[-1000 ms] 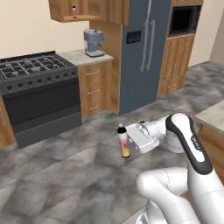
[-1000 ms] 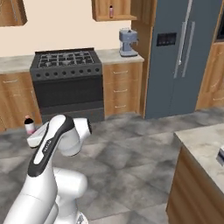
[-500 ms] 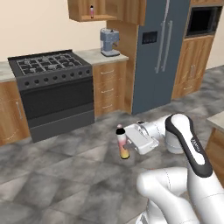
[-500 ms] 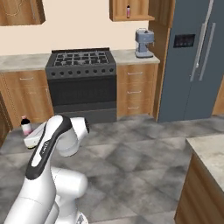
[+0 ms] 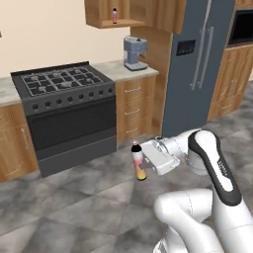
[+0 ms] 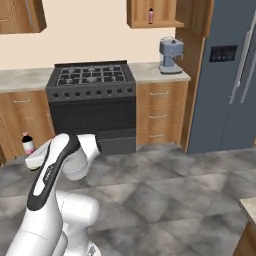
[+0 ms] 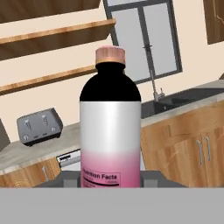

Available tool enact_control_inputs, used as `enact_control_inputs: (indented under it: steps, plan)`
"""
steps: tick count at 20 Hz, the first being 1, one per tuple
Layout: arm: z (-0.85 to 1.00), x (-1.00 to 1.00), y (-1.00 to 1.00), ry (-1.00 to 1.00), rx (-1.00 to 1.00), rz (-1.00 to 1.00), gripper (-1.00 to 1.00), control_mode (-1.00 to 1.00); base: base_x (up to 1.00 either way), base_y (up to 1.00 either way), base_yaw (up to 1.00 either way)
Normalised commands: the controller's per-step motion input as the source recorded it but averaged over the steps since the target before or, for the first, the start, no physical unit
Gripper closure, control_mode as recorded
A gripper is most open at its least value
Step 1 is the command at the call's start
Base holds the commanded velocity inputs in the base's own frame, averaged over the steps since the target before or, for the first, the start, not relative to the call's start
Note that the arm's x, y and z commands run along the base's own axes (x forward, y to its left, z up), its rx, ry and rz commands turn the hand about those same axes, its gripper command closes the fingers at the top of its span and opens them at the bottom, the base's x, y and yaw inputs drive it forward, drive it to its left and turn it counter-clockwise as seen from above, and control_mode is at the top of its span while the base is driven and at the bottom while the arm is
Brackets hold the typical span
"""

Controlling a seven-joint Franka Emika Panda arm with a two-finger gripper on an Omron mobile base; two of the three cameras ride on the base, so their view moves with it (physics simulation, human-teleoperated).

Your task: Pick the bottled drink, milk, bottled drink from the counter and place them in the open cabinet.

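Rolling toward the stove wall, the base is bringing the doorless orange-brown wall cabinet nearer, its gripper carrying, jaws clamped, the upright pink-labelled bottle above the floor.

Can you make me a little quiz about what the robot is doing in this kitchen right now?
1. True or false: the gripper is shut on a bottled drink.
2. What stands on the shelf of the open cabinet? A) a small bottle B) a milk carton C) a toaster
3. Fill in the blank: the grey coffee machine stands on the counter between the stove and the ____.

Key
1. True: it holds the bottle upright above the floor, in front of the stove.
2. A: one small bottle with a dark cap stands there.
3. Fridge, the tall dark grey one.
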Motion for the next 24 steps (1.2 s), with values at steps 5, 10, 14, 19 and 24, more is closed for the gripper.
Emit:
enact_control_inputs:
  steps: [5, 10, 14, 19, 24]
  plan:
    - [0.0, 0.0, 0.0, 0.0, 0.0, 0.0, 1.0, 1.0, 1.0, 0.17, 0.0]
    - [0.0, 0.0, 0.0, 0.0, 0.0, 0.0, 1.0, 1.0, 1.0, 0.11, 0.0]
    - [0.0, 0.0, 0.0, 0.0, 0.0, 0.0, 1.0, 1.0, 1.0, 0.0, 0.0]
    - [0.0, 0.0, 0.0, 0.0, 0.0, 0.0, 1.0, 1.0, 1.0, -0.06, 0.0]
    - [0.0, 0.0, 0.0, 0.0, 0.0, 0.0, 1.0, 1.0, 0.92, -0.52, 0.07]
